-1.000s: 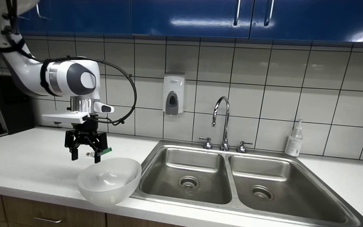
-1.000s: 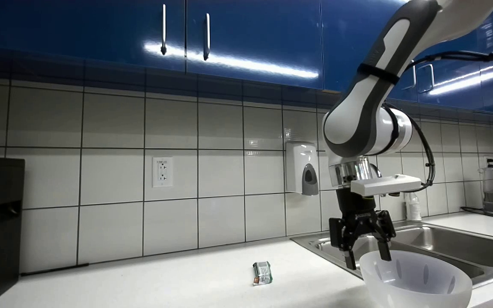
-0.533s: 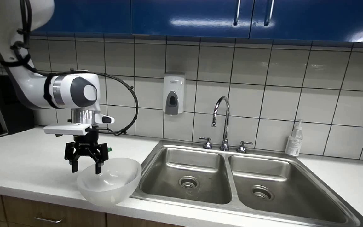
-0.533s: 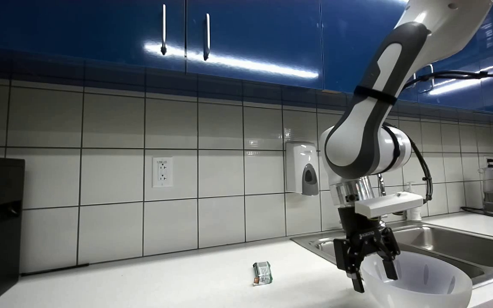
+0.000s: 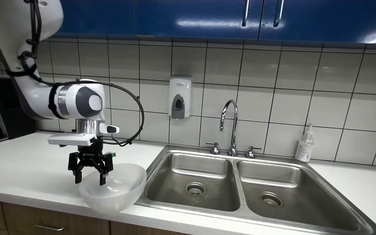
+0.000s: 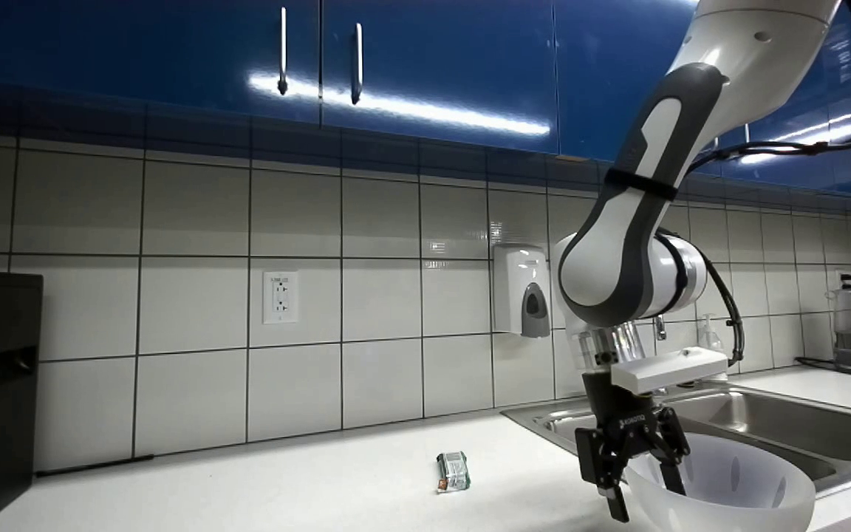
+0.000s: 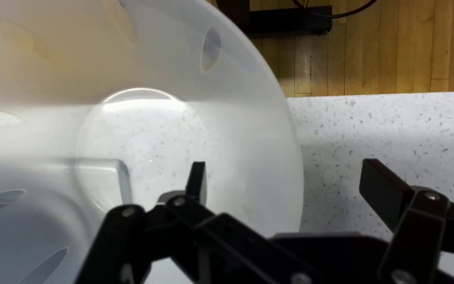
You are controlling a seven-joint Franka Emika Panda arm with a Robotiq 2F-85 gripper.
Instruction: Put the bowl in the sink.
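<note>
The white translucent bowl [image 5: 127, 192] stands on the counter beside the sink, near the counter's front edge. It also shows in an exterior view [image 6: 750, 480] and fills the left of the wrist view [image 7: 258, 157]. My gripper [image 5: 90, 181] points down at the bowl's side away from the sink. In the wrist view my gripper [image 7: 285, 173] is open and straddles the rim: one finger inside the bowl, one outside over the counter. Gaps show between both fingers and the wall. The stainless double-basin sink [image 5: 214, 195] lies right of the bowl; no object shows in its basins.
A small green-and-white packet [image 6: 453, 473] lies on the counter behind the gripper. A chrome tap [image 5: 235, 127] rises behind the sink. A pump bottle [image 5: 305, 147] stands at the sink's back corner. A coffee maker [image 5: 8, 111] stands at the far end. A wall dispenser [image 5: 180, 96] hangs above.
My gripper has come down from above the bowl's rim until its open fingers stand on either side of it. The bowl has not visibly moved.
</note>
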